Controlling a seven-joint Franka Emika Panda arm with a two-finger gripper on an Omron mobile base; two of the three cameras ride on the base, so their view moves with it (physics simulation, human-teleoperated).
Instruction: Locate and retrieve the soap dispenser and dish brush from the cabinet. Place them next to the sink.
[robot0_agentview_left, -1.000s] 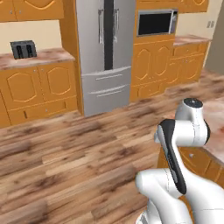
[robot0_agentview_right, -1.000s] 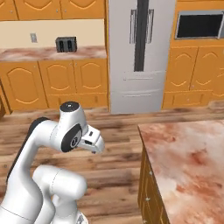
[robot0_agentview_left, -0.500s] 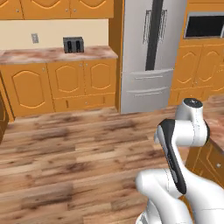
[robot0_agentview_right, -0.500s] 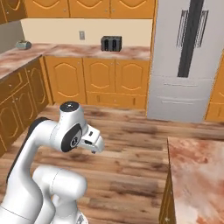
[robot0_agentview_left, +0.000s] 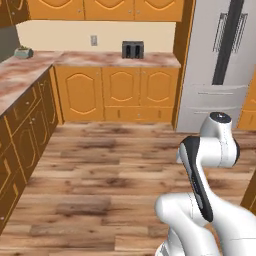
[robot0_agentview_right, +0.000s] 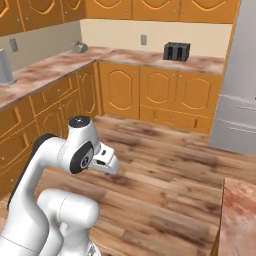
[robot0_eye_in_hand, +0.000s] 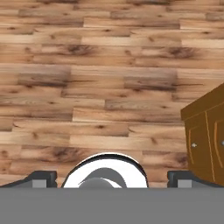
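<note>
- Below the hand (robot0_eye_in_hand: 112, 179): bare wood floor (robot0_eye_in_hand: 87, 87), with a cabinet corner (robot0_eye_in_hand: 205, 135) off to its right in the hand view.
- Hand state: jaws spread wide, nothing between the fingertips (robot0_eye_in_hand: 43, 178).
- Far ahead of the hand: countertop (robot0_agentview_left: 115, 59) with a dark toaster (robot0_agentview_left: 132, 49), fridge (robot0_agentview_left: 220, 65) to the right.
- Soap dispenser, dish brush, sink: can't spot any of them from here.
- Progress: judging by this, still searching; both pickups and both placements remain.

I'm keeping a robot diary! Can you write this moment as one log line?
phase: searching kitchen | gripper: open, empty, above wood floor | toaster on far counter
</note>
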